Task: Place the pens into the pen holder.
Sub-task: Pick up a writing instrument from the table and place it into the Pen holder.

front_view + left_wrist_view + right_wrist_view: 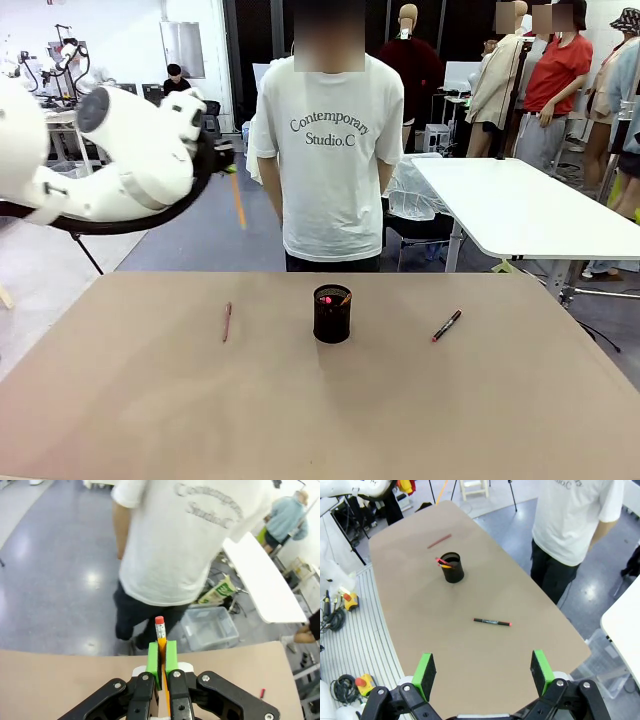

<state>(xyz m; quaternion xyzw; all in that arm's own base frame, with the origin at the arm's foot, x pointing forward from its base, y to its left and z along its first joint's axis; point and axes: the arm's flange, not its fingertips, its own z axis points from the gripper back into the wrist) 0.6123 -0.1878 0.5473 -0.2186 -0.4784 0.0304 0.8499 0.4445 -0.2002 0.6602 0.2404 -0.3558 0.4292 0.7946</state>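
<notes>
My left gripper (226,160) hangs high above the table's far left, shut on an orange-yellow pencil (238,200). In the left wrist view its green pads (154,656) pinch the pencil (160,632), red eraser tip sticking out past them. The black mesh pen holder (332,314) stands mid-table with a pink and an orange tip showing inside. A reddish-brown pen (227,322) lies left of it, a black pen with red ends (446,326) right of it. My right gripper (483,672) is open, high above the table, looking down on the holder (453,567) and black pen (492,622).
A person in a white T-shirt (330,150) stands at the table's far edge, arms down. The brown table (320,420) is bare in front of the holder. A white table (520,205) stands behind on the right.
</notes>
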